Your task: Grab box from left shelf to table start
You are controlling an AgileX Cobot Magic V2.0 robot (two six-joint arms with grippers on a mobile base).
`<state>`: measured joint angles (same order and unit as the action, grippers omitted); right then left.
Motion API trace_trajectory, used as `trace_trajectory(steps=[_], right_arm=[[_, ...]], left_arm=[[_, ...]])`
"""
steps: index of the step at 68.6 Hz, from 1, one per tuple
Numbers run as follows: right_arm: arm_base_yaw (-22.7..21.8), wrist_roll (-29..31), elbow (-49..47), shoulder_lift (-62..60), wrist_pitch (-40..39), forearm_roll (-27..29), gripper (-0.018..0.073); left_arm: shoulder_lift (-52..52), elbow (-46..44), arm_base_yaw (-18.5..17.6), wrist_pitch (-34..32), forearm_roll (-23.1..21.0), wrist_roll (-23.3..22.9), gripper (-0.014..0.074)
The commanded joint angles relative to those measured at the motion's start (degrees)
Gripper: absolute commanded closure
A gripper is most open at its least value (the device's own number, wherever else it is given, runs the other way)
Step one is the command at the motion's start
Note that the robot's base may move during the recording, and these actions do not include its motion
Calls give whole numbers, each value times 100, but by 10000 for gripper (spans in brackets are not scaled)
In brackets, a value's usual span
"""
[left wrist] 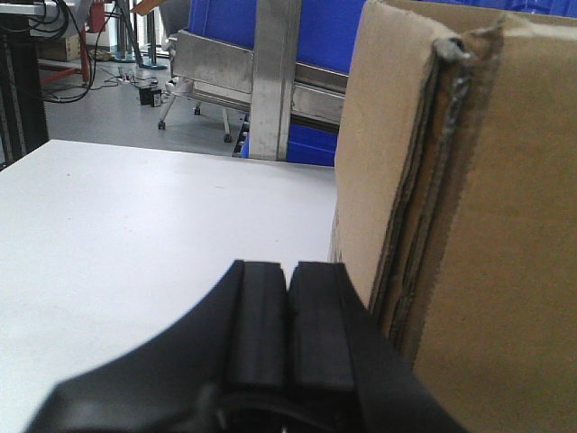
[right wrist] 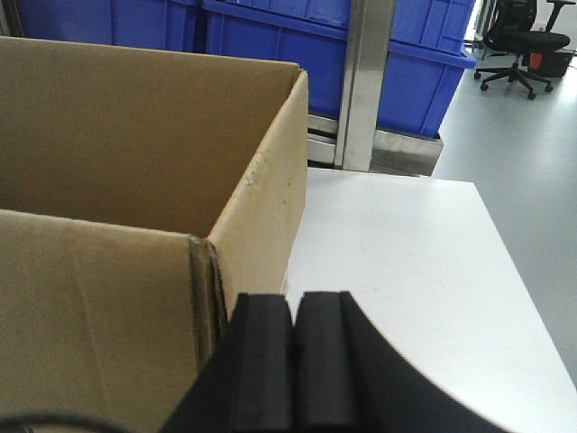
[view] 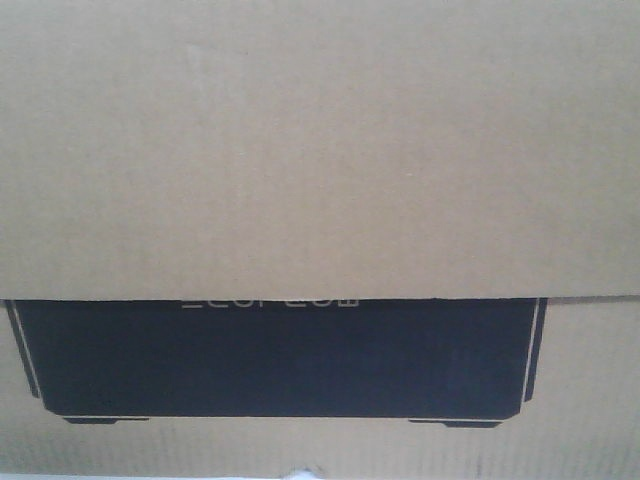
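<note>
The brown cardboard box [view: 320, 150] fills the front view, its black printed panel [view: 280, 360] low in frame. It stands on the white table [left wrist: 135, 234]. In the left wrist view its left side and raw corner edge [left wrist: 451, 207] rise right of my left gripper [left wrist: 288, 271], which is shut and empty against that side. In the right wrist view the open box [right wrist: 135, 180] lies left of my right gripper [right wrist: 295, 302], shut and empty beside its right wall. The shelf's metal post [left wrist: 275, 81] and blue bins [right wrist: 297, 45] stand behind the table.
The white table [right wrist: 406, 262] extends right of the box to its far edge. An office chair [right wrist: 518, 36] stands on the grey floor at the far right. Cables and equipment [left wrist: 63, 54] sit on the floor at the far left.
</note>
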<state>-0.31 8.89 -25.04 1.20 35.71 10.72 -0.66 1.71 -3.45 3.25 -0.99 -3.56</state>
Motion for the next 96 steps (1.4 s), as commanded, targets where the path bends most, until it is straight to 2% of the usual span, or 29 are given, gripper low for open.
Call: trace_trajectory(steps=[1,32,38,59,65,75,96], right_arm=[[-44,19,-140,77,-520,-10,503],[-44,19,-133,77,-620,-10,503],[-44,14,183,77,-1128,-10,503],[31,-2,2312,-240,-2934,-34,503],[98,-167,2731,-245,-3454,-50,503],[99,-179,2696,-240,-3260,-371,503],[99,-179,2696,-240,-3260,-372,503]], left_arm=[[-99,-14,-5,-542,13,17,688],[-99,-14,-5,-542,13,17,688],[-99,-14,-5,-542,13,17,688],[-90,-14,-5,-554,13,17,688],[-90,-14,-5,-554,13,17,688],[-90,-14,-5,-554,13,17,688],[-90,-14,-5,-554,13,17,688]])
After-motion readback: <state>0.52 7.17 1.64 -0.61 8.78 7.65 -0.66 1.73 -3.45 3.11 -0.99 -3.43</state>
